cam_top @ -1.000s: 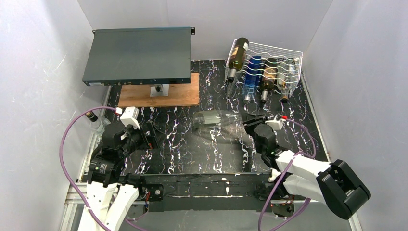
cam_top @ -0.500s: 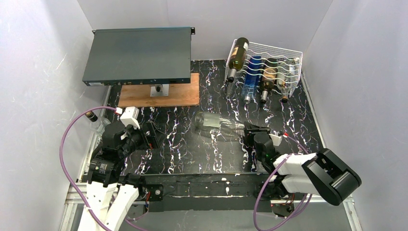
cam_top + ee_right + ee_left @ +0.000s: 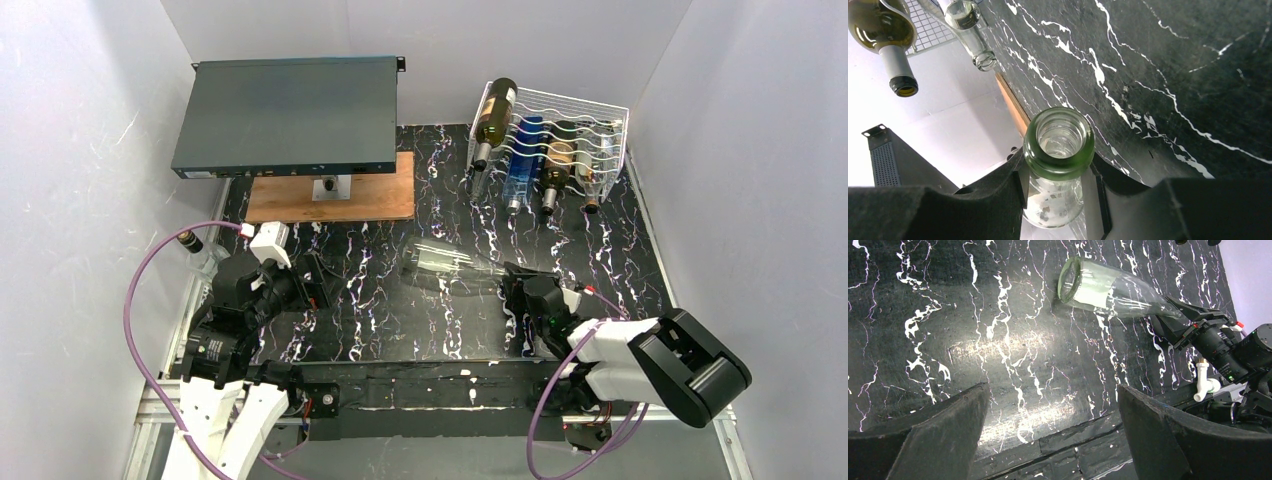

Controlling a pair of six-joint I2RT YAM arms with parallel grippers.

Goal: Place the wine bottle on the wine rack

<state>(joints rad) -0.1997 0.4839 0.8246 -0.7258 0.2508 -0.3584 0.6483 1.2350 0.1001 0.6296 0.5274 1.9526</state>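
The wine bottle (image 3: 450, 262) is clear glass with a green-tinted mouth (image 3: 1059, 137). It lies roughly level over the dark marbled table, base to the left and neck to the right. My right gripper (image 3: 515, 283) is shut on its neck just below the lip, with a finger (image 3: 998, 195) on each side. The bottle (image 3: 1108, 290) and that gripper (image 3: 1193, 322) also show in the left wrist view. The white wire wine rack (image 3: 600, 108) stands at the back right and holds several bottles. My left gripper (image 3: 315, 280) stands open and empty at the left, its fingers (image 3: 938, 435) wide apart.
A dark flat metal box (image 3: 290, 115) sits raised over a wooden board (image 3: 335, 200) at the back left. An olive bottle (image 3: 494, 115) juts from the rack's left end, its neck (image 3: 898, 70) hanging out front. A small bottle (image 3: 195, 245) stands at the table's left edge.
My right gripper has drawn back toward the near edge, taking the bottle's neck with it. The right arm's elbow has swung left. The left arm has not moved.
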